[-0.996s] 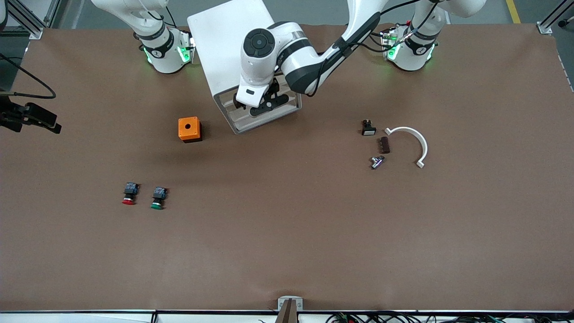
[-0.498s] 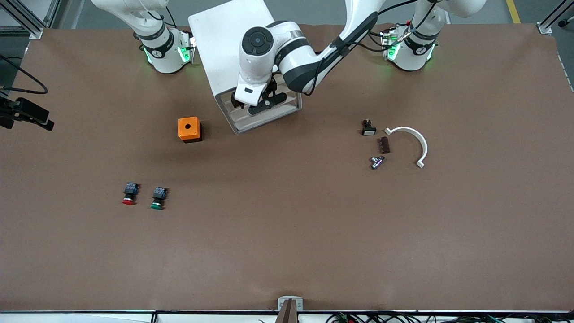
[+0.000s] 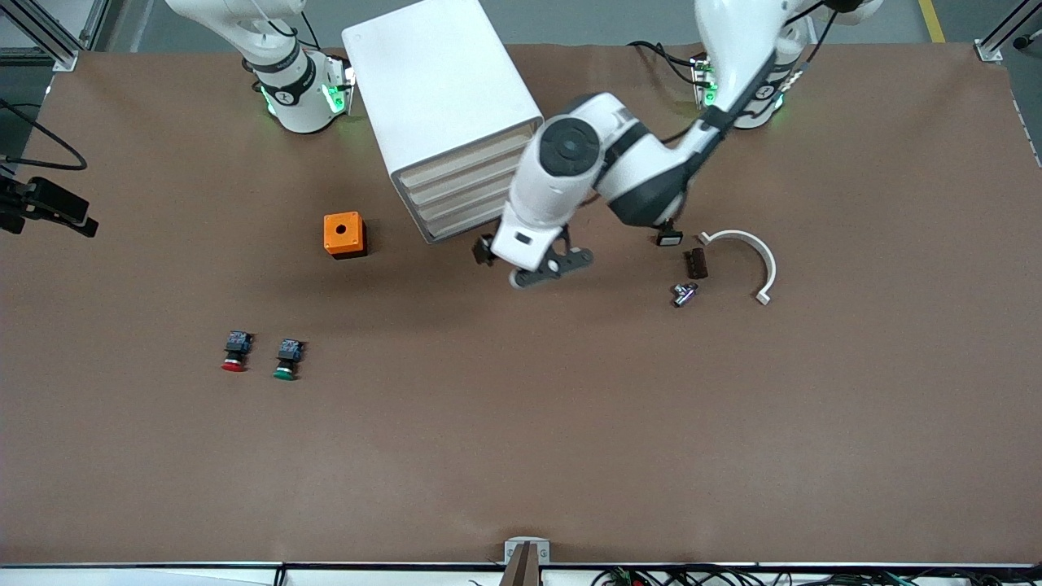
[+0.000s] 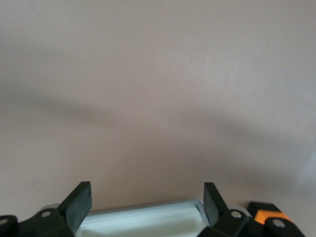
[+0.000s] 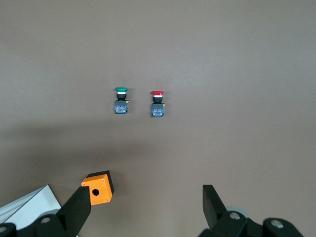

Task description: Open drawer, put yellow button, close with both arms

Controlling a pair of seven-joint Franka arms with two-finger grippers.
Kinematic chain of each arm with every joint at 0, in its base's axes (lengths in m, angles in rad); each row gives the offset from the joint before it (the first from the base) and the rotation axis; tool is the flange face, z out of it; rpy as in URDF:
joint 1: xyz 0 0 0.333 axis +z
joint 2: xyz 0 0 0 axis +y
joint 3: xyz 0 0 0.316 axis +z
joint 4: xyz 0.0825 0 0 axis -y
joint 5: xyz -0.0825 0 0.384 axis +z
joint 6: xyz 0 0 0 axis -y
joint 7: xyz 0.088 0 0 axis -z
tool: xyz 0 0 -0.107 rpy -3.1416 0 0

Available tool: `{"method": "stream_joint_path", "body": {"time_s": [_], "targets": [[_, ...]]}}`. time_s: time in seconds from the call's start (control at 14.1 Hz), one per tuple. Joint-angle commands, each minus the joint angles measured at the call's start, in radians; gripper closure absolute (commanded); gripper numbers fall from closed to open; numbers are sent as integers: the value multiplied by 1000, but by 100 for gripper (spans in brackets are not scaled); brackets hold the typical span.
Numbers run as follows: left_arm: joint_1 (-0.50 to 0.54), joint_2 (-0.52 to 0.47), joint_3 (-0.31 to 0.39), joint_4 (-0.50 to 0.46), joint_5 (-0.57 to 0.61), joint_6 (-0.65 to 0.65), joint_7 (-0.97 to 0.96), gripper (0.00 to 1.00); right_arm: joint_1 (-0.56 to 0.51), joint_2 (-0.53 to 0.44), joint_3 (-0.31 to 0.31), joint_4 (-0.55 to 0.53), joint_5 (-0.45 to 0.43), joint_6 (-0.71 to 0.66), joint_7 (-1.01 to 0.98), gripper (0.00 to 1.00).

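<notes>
No yellow button shows anywhere. The cabinet [image 3: 444,106] at upper centre looks shut. My left gripper [image 4: 147,201] hangs open over bare table just below its drawer fronts. The right gripper [image 5: 146,207] waits at mid-height on the frame's edge, also open.

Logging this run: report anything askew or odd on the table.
The white drawer cabinet sits skewed to the table's edges, drawers all shut. No yellow-capped button is in view. Left gripper hangs open over the table in front of it; right gripper waits open, up over the table.

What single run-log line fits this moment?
drawers: all shut | yellow button: unseen | left gripper: open, empty, over table before cabinet | right gripper: open, waiting
</notes>
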Motion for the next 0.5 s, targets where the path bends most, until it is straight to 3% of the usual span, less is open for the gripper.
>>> {"method": "stream_joint_path", "body": {"time_s": [0.0, 0.43], "targets": [[85, -30, -8, -12, 0, -21, 110, 0, -10, 5, 9, 24, -7, -13, -9, 0], [232, -47, -5, -15, 99, -78, 360, 0, -10, 5, 9, 24, -7, -13, -9, 0]]}}
